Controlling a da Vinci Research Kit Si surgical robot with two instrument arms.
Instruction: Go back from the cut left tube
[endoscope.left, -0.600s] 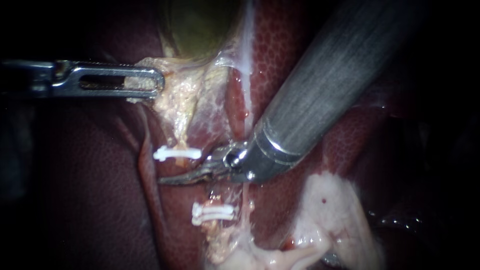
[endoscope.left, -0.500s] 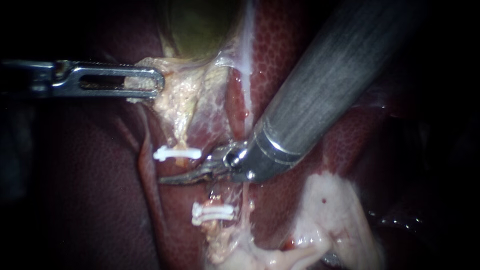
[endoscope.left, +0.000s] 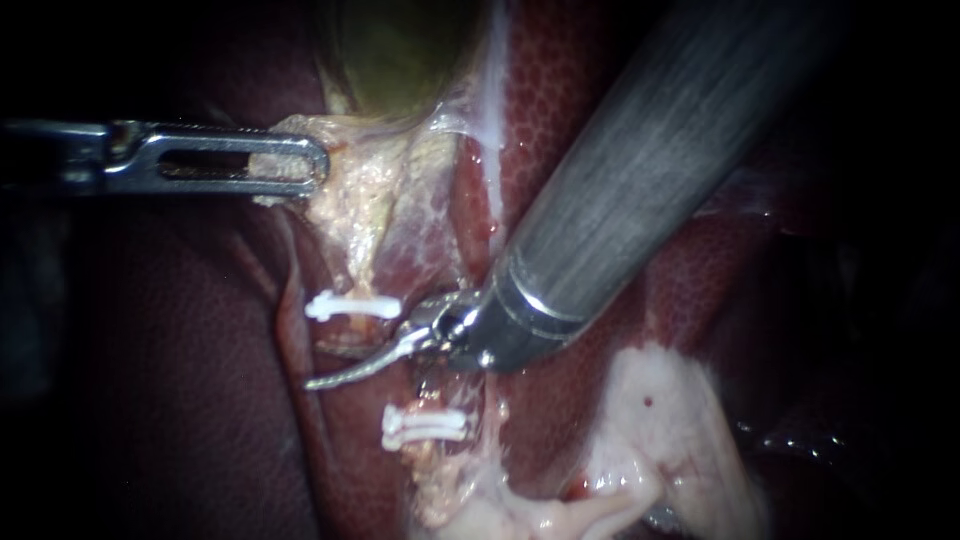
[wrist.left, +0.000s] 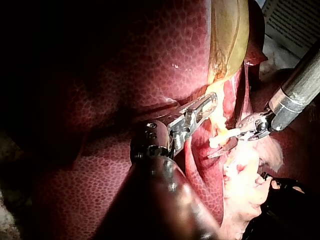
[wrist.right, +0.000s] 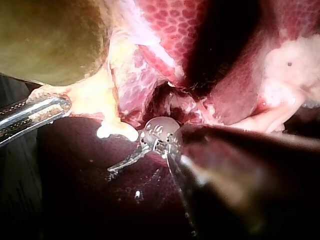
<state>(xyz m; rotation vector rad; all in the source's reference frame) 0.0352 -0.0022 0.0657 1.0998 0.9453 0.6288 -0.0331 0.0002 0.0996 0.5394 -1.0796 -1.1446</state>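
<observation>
Opening just starting: my right instrument (endoscope.left: 340, 372), hand slightly open and empty, lies between the clips (endoscope.left: 352, 306). Next I'd open it wider. My left instrument (endoscope.left: 315, 165) has its hand clamped on pale tissue (endoscope.left: 345, 195).

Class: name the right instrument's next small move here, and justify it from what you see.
Probably open the right instrument wider: its slightly open jaws, gripping nothing, lie in the gap between the upper clip and the lower clips. The left instrument, shut on pale tissue, should hold.
</observation>
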